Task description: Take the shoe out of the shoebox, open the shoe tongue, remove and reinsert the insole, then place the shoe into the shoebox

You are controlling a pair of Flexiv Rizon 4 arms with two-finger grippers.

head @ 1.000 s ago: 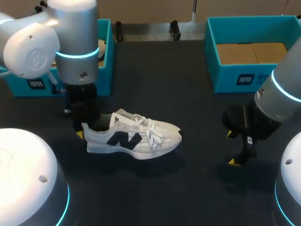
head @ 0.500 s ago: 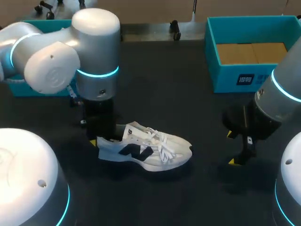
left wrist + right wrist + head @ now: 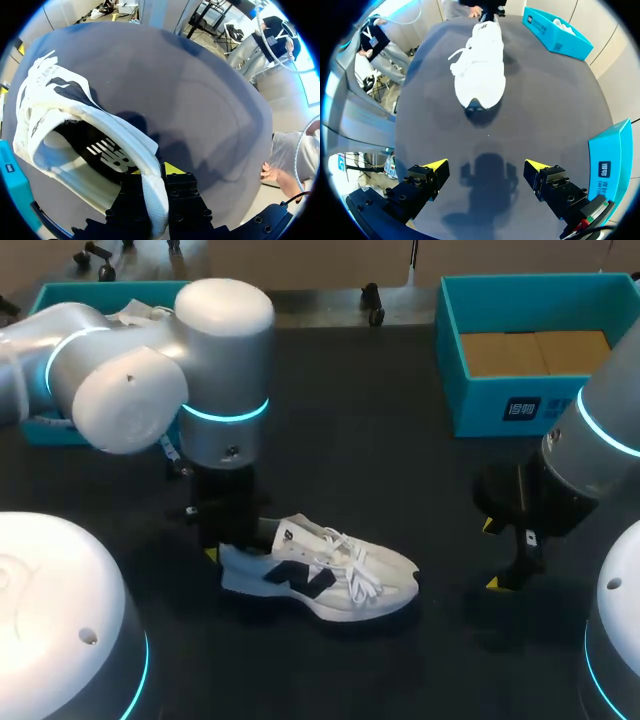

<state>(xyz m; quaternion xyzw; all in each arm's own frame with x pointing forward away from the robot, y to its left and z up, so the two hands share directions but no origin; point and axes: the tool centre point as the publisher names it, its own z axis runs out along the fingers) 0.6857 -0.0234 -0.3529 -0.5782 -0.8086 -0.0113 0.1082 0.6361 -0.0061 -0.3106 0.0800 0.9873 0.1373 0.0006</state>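
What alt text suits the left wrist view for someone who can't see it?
The left gripper is shut on the heel collar of a white sneaker, one finger inside and one outside. The shoe's opening shows its black insole, with the dark table beyond.

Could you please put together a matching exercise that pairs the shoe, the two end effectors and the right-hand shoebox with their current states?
Things:
1. shoe
2. left end effector
3. right end effector
4. right shoebox

States:
A. open, holding nothing
B. teal walls, brown cardboard inside
C. shut on the heel collar
D. white, outside both boxes

Pairs: 1-D, 2-C, 3-A, 4-B
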